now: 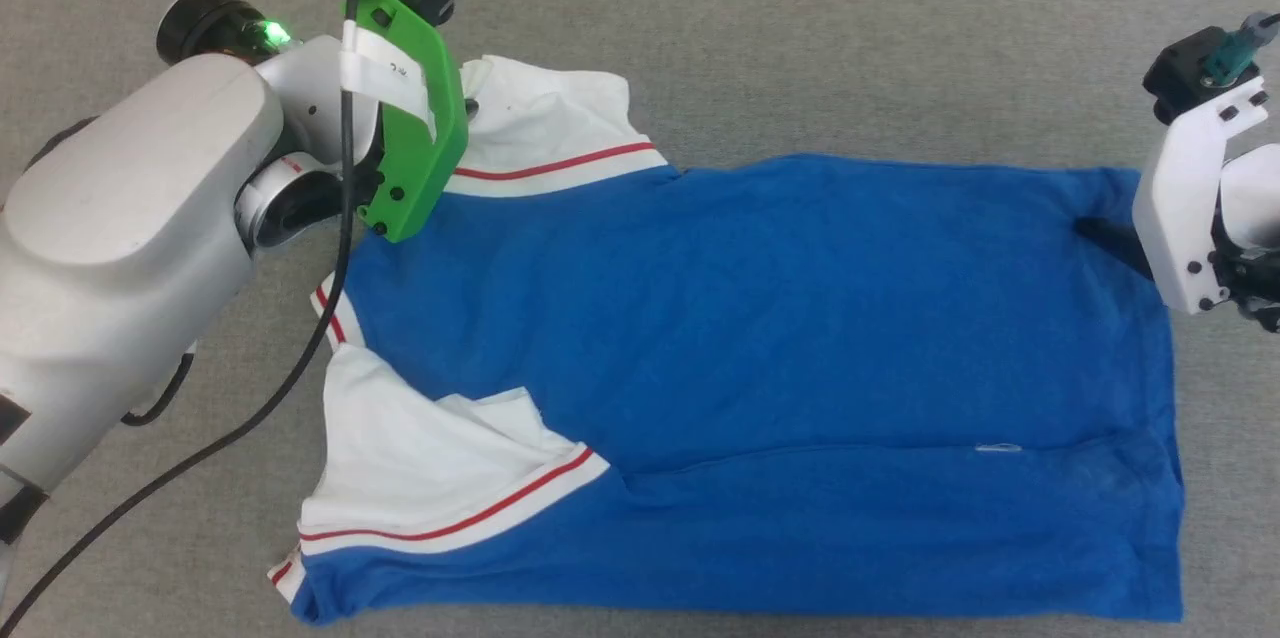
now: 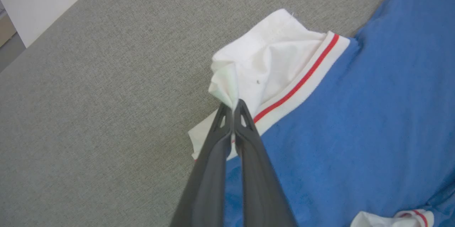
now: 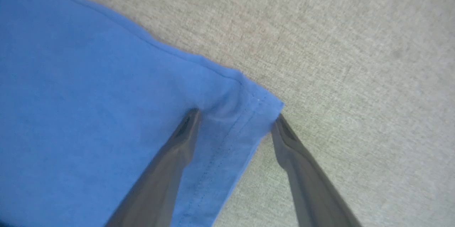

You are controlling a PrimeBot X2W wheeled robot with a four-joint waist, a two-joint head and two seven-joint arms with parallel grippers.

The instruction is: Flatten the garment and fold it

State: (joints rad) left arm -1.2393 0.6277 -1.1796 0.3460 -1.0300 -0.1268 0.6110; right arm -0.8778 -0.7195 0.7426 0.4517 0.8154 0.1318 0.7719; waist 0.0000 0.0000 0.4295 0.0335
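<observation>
The garment (image 1: 760,368), a blue shirt with white sleeves and thin red stripes, lies spread out on the grey surface (image 1: 800,38), sleeves at the robot's left and bottom edge at its right. The left gripper (image 2: 233,104) is closed tight and pinches a bunched-up bit of the far white sleeve (image 2: 263,63). The right gripper (image 3: 236,116) is wide open at the shirt's far bottom corner, with one finger on the blue cloth and the other just off its edge.
</observation>
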